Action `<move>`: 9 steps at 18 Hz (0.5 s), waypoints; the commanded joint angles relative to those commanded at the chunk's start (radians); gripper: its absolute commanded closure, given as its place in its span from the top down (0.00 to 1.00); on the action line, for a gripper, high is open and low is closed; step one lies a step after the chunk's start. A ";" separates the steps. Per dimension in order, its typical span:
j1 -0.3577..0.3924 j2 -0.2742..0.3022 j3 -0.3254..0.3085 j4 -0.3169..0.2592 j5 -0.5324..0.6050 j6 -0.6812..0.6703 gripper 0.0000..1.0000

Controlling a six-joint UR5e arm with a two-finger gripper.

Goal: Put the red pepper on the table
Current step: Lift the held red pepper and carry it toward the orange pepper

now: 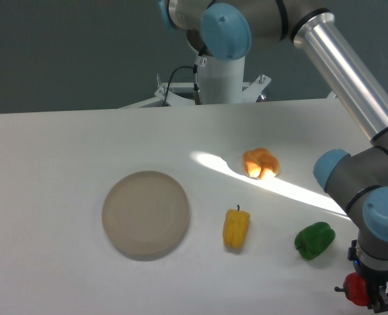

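The red pepper [355,289] is a small glossy red shape at the bottom right corner of the view, against the white table [62,151]. My gripper [364,295] points down at it with its fingers closed around it. Part of the pepper is hidden behind the gripper body. Whether the pepper touches the tabletop cannot be told.
A round beige-grey plate [146,213] lies left of centre. A yellow pepper [236,228] lies beside it, a green pepper [314,240] sits just left of the gripper, and an orange pepper [260,163] rests in a sunlit patch further back.
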 joint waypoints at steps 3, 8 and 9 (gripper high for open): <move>-0.005 0.015 -0.015 -0.003 0.000 -0.003 0.60; -0.028 0.098 -0.112 -0.034 -0.006 -0.017 0.60; -0.034 0.124 -0.145 -0.035 -0.009 -0.028 0.60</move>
